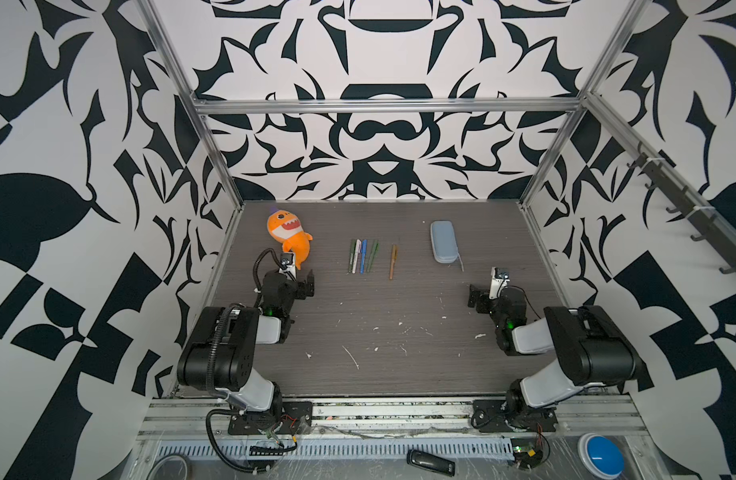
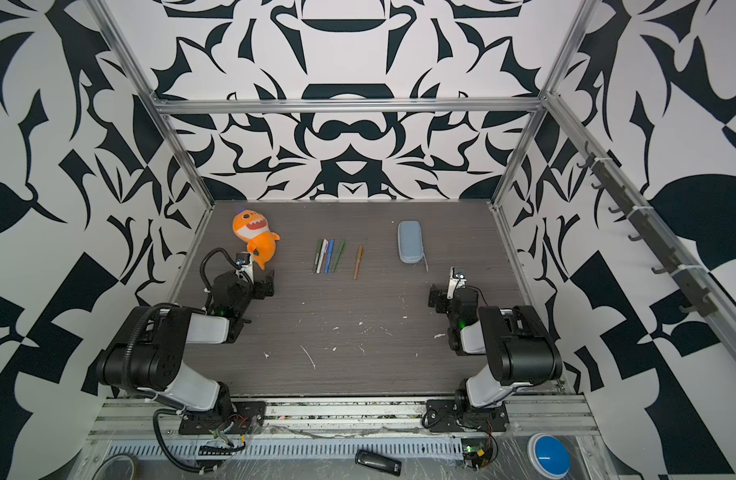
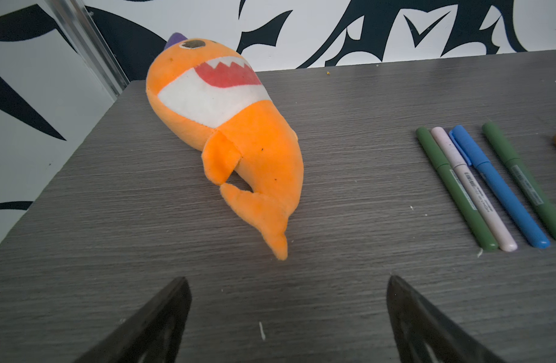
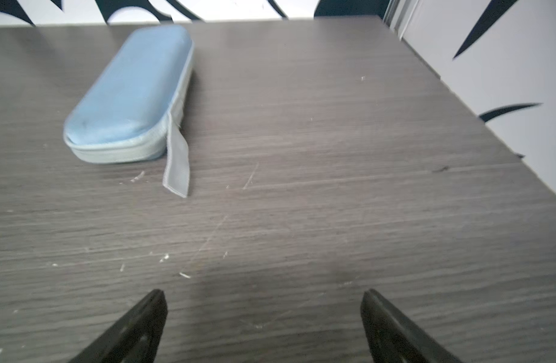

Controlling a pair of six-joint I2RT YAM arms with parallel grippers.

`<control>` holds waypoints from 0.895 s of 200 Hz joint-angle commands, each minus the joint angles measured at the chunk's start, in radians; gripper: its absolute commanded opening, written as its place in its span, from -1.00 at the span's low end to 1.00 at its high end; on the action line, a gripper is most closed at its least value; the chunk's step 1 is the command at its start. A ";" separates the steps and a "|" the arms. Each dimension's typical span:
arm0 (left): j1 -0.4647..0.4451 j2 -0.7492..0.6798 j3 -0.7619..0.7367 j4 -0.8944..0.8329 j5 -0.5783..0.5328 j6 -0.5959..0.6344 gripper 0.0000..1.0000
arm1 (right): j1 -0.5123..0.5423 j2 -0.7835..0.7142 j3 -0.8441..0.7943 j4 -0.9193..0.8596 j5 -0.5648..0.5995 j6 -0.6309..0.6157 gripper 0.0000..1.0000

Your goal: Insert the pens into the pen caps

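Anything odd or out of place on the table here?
An orange plush shark lies at the far left, unrelated to the pens. Scattered white flecks litter the near tabletop. The four grouped pens already look capped.

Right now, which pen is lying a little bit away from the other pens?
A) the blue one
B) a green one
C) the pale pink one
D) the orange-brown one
D: in a top view the orange-brown pen lies alone, with a bare strip of table between it and the other four pens, which lie close together side by side.
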 commanded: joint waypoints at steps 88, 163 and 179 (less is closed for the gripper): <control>0.003 0.000 0.009 0.001 0.015 -0.007 0.99 | 0.029 -0.013 0.105 -0.030 0.020 -0.022 1.00; 0.003 0.000 0.012 -0.002 0.015 -0.004 0.98 | 0.037 -0.012 0.112 -0.042 -0.010 -0.041 1.00; 0.003 0.000 0.009 -0.003 0.015 -0.003 0.98 | 0.039 -0.012 0.112 -0.044 -0.007 -0.041 1.00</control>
